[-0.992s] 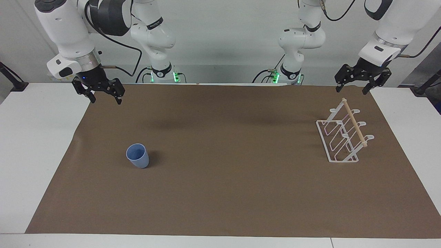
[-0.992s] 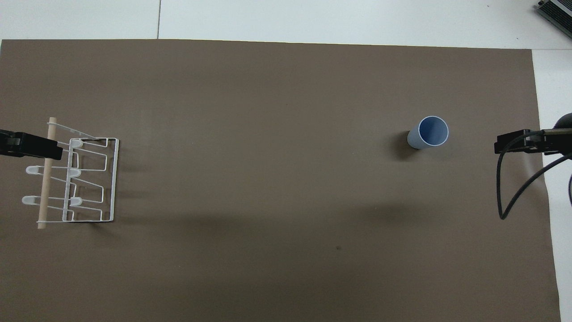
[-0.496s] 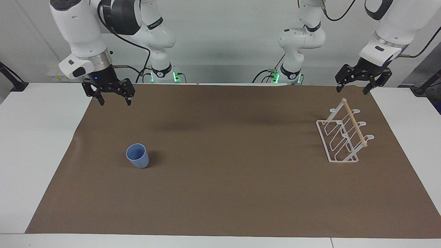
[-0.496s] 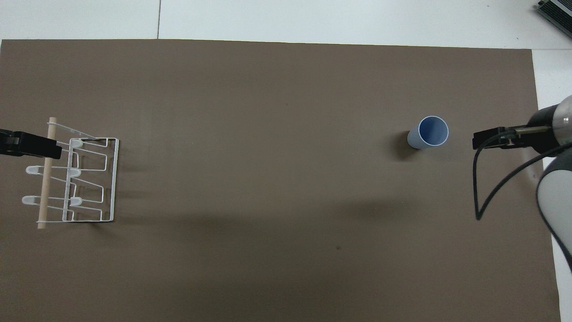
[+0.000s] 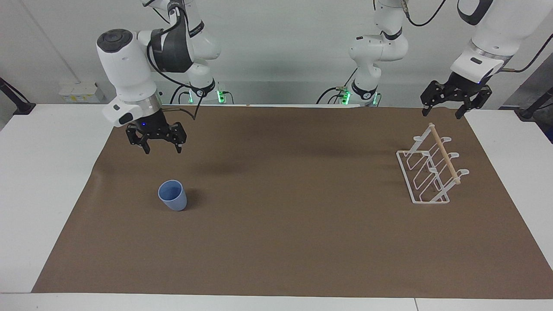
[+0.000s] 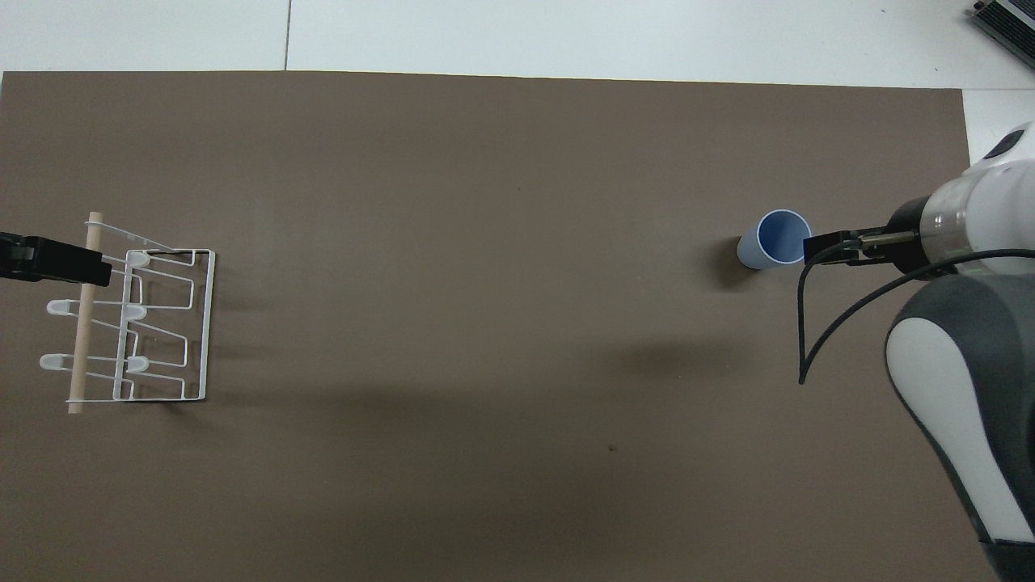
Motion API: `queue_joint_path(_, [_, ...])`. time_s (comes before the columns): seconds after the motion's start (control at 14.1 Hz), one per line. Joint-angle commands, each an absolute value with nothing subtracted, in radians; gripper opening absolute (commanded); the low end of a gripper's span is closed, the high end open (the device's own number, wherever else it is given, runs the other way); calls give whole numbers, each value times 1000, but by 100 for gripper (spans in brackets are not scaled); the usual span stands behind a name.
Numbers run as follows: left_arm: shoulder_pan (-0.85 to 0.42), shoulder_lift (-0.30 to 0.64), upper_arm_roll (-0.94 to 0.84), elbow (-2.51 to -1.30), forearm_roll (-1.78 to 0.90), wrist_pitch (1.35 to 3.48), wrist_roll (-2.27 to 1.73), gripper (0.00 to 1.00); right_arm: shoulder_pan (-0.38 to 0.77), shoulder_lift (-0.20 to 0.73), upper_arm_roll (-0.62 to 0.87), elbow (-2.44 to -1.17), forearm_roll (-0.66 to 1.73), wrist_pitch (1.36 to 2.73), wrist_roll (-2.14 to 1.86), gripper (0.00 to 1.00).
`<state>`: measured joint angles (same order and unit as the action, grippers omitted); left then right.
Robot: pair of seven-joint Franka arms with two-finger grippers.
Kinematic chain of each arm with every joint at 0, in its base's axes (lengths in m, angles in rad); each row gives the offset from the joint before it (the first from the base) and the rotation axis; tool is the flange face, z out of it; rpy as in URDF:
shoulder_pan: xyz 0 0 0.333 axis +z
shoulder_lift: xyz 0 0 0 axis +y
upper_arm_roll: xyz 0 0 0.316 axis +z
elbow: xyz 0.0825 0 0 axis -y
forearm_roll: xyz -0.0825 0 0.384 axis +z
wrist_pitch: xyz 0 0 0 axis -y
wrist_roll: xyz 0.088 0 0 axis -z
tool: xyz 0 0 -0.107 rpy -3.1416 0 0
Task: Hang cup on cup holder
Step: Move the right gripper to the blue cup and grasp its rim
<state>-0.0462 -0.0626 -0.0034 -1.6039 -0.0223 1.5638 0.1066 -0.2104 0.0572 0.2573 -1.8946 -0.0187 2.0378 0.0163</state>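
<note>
The light-blue cup [image 5: 173, 196] [image 6: 780, 240] stands upright, mouth up, on the brown mat toward the right arm's end of the table. My right gripper [image 5: 162, 150] [image 6: 825, 247] hangs open in the air above the mat, right beside the cup's rim when seen from above, and clear of the cup. The white wire cup holder [image 5: 432, 172] [image 6: 162, 323], with a wooden rod along its top, stands toward the left arm's end. My left gripper [image 5: 440, 114] [image 6: 48, 263] waits open, raised over the holder's rod, touching nothing.
A brown mat [image 5: 276, 250] covers most of the white table [image 5: 43, 181]. The right arm's black cable [image 6: 817, 331] loops over the mat close to the cup. A dark device's corner [image 6: 1007, 20] lies at the table's farthest edge.
The right arm has swung in from the mat's edge and come down toward the cup, its gripper still open. The left arm, cup and cup holder have not moved.
</note>
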Motion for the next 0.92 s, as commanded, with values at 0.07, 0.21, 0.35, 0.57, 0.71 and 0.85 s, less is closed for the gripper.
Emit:
queue_joint_path(0.07, [-48, -74, -3, -1615, -14, 1578, 97, 100, -207, 123, 259, -1933, -6, 2156, 21, 100])
queue_joint_path(0.21, [-46, -74, -3, -1615, -14, 1578, 97, 100, -203, 143, 259, -1971, -6, 2232, 25, 100])
queue_joint_path(0.35, [-46, -74, -3, -1615, -14, 1578, 97, 100, -193, 155, 259, -1996, -6, 2292, 26, 100])
queue_joint_path(0.57, [-46, -74, -2, -1615, -14, 1577, 97, 100, -183, 185, 259, -1999, -6, 2338, 32, 100])
queue_joint_path(0.71, [-46, -74, -2, -1615, -14, 1577, 97, 100, -178, 215, 259, -2000, -6, 2376, 41, 100])
queue_joint_path(0.85, [-45, -74, -3, -1615, -14, 1575, 97, 100, -176, 242, 259, -2005, -6, 2410, 41, 100])
